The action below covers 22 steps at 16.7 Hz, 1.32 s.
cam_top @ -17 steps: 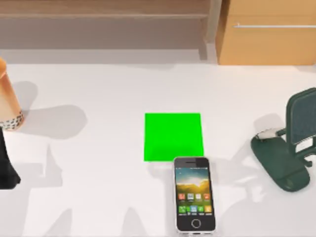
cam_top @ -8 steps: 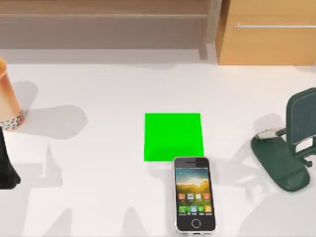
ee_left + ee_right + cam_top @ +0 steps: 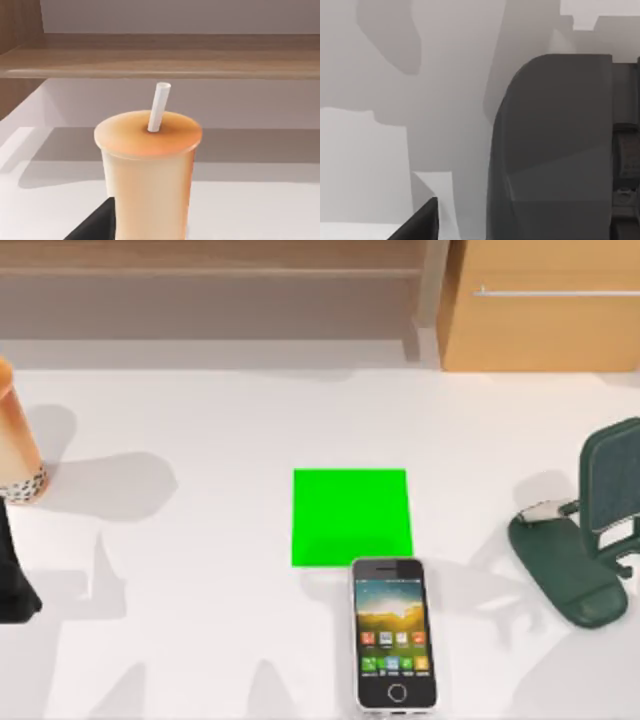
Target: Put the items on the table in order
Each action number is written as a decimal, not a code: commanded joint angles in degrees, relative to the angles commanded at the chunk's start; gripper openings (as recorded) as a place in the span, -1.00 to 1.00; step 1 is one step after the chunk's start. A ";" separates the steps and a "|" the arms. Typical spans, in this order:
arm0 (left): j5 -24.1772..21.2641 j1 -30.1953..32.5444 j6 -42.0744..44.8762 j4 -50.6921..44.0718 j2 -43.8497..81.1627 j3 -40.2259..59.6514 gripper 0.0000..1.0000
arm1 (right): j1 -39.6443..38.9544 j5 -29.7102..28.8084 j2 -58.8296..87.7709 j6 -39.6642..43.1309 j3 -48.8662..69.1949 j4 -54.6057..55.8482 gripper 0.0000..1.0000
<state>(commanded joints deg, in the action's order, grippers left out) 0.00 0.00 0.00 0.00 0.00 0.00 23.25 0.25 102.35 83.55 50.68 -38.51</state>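
White table (image 3: 200,420) holds the smartphone (image 3: 395,635) flat beside the green pad (image 3: 350,517); cup (image 3: 147,175) upright at left; little seems sorted. Both grippers' jaws: cannot tell.

A dark grey-green moulded phone stand (image 3: 555,150) with a rounded corner lies on the plain white flat tabletop (image 3: 380,165); soft grey shadows cross the surface; a black fingertip (image 3: 420,222) juts in at one edge.

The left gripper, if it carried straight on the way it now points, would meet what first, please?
Most likely the cup: it stands directly ahead in the left wrist view, upright, with a straw in its lid. One dark finger sits beside its base; contact is unclear.
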 joint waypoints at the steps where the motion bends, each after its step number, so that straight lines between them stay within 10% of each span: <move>1: 0.00 0.00 0.00 0.00 0.00 0.00 1.00 | 0.00 0.00 0.00 0.00 0.00 0.00 0.85; 13: 0.00 0.00 0.00 0.00 0.00 0.00 1.00 | 0.00 0.00 0.00 0.00 0.00 0.00 -0.96; 22: 0.00 0.00 0.00 0.00 0.00 0.00 1.00 | -0.18 -0.23 -2.06 -1.09 0.56 -2.43 -1.00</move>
<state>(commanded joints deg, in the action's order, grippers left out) 0.00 0.00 0.00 0.00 0.00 0.00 23.08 0.02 100.29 82.46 51.23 -40.94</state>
